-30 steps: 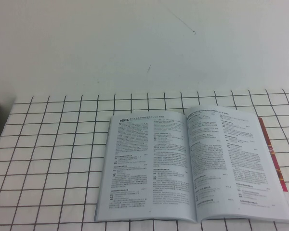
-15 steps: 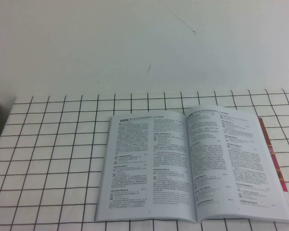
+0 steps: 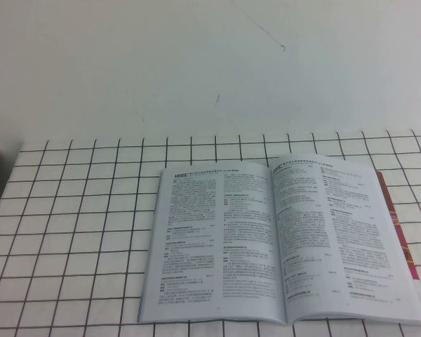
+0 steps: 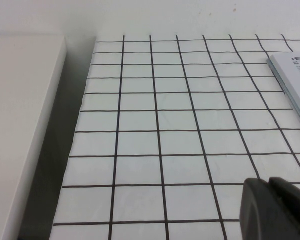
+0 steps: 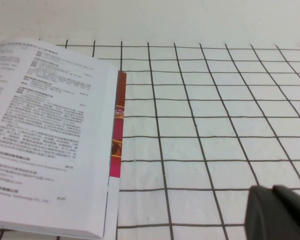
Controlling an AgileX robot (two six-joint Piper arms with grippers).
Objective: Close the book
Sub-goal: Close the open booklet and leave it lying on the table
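So the book is lying wide open and flat on the checked cloth, toward the robot's right side and near the front edge of the table, both pages of small print facing up. A strip of its red and pink cover pokes out from under the right-hand page. Neither arm shows up in the high view at all. The left gripper only shows as a dark chunk at the corner of its own wrist view, sitting low over bare cloth well apart from the book, with just the book's far left corner peeking in at the side. Honestly can't make out how its grip is set from that. Same deal with the right gripper: a dark lump over the cloth off the book's right side, clear of the cover strip and the right-hand page, and its grip isn't readable either. There's also a white board next to the cloth's left edge, with a plain white wall behind everything.
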